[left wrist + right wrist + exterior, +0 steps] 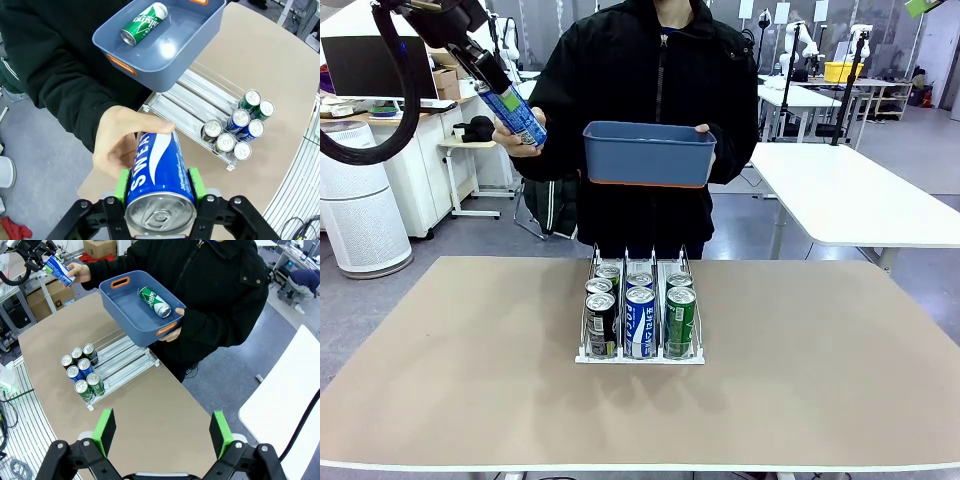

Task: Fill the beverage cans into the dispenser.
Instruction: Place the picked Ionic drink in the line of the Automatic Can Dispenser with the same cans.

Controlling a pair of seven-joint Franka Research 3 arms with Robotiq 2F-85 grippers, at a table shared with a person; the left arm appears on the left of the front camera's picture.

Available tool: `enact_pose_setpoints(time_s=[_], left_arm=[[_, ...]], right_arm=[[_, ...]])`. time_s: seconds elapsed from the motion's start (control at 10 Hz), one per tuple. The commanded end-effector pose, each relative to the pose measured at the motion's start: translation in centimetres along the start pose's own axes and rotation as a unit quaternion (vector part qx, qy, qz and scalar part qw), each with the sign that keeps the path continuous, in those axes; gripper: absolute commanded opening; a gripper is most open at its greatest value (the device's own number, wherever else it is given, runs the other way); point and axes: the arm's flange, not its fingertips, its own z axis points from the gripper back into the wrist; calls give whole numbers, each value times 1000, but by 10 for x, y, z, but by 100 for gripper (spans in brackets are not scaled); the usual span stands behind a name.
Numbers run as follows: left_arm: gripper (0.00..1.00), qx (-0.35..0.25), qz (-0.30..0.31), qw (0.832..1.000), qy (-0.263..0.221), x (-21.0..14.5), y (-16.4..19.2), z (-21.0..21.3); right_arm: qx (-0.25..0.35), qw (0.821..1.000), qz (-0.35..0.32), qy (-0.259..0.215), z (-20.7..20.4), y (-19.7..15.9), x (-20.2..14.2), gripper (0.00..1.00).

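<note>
My left gripper (498,92) is raised at the far left, shut on a blue-and-white beverage can (516,115). The person's hand (512,135) also grips that can. In the left wrist view the green pads (121,186) press both sides of the can (159,172). The white dispenser (640,355) sits mid-table with several cans (640,305) at the near ends of its three lanes. My right gripper (162,435) hovers high over the table, open, with nothing between its fingers. The dispenser (125,356) lies below it to the left.
The person stands at the far edge and holds a blue tub (649,153) in the other hand over the dispenser's far end. One green can (155,301) lies in the tub (131,315). Bare tabletop (820,370) lies on both sides of the dispenser.
</note>
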Motion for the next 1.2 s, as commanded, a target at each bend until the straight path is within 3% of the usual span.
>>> enact_pose_setpoints(time_s=[0.0,1.1], left_arm=[[0,1,-5,1000,0,-1,1,1],[0,1,-5,1000,0,-1,1,1]], right_arm=[[-1,1000,-1,-1,-1,0,-1,100],[-1,1000,-1,-1,-1,0,-1,100]])
